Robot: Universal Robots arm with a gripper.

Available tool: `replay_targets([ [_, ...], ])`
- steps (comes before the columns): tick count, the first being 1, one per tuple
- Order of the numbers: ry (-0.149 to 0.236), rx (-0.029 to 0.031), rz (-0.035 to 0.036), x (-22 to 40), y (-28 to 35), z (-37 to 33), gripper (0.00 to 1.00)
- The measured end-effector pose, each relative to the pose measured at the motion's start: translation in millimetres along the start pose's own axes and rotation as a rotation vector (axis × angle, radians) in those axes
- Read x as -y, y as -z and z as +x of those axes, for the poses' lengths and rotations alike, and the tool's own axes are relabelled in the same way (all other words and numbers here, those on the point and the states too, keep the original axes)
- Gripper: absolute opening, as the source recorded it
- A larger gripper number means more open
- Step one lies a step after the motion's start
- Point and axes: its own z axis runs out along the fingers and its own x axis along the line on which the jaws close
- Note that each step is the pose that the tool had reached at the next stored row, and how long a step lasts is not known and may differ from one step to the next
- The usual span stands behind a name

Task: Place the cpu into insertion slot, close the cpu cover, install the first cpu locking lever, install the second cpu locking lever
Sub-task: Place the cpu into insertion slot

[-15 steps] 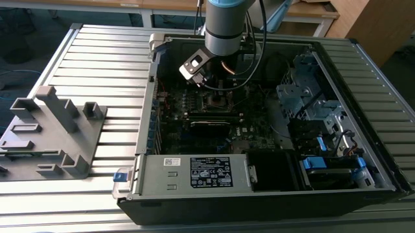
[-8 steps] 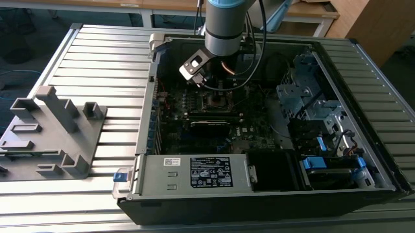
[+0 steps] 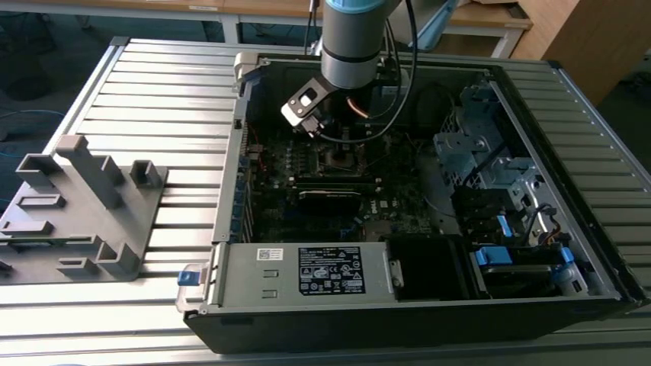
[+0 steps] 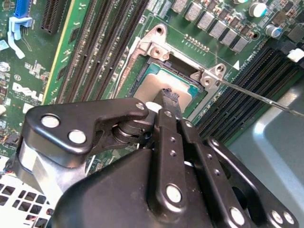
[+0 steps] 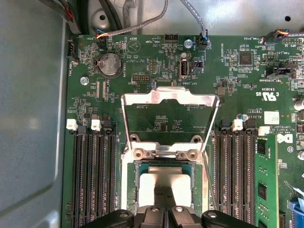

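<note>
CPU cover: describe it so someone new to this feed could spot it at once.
Inside the open computer case, find the green motherboard. At the insertion slot between its black memory slots, the cpu cover is flipped open: the only thin silver frame with a large square window.

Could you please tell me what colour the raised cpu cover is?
Silver, bare shiny metal. The cpu cover shows best in the first wrist view, standing open above the socket.

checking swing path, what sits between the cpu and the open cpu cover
A silver hinge bracket with two screws, in the first wrist view.
</note>
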Motion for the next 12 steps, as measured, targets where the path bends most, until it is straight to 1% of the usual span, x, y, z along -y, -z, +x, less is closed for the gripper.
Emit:
replay_targets([
  [1, 0.0, 0.0001, 0.0, 0.0, 0.4, 0.0, 0.11],
  [4, 0.0, -0.0036, -0.0021, -0.5, 2.5, 0.8, 0.11],
  [5, 0.0, -0.0035, -0.002, -0.6, 3.9, 0.9, 0.11],
  [6, 0.0, -0.0019, -0.0011, -0.6, 6.2, 0.8, 0.11],
  [7, 0.0, -0.0015, -0.0009, -0.6, 8.3, 0.8, 0.11],
  [12, 0.0, -0.0015, -0.0012, -1.1, 19.7, 1.2, 0.11],
])
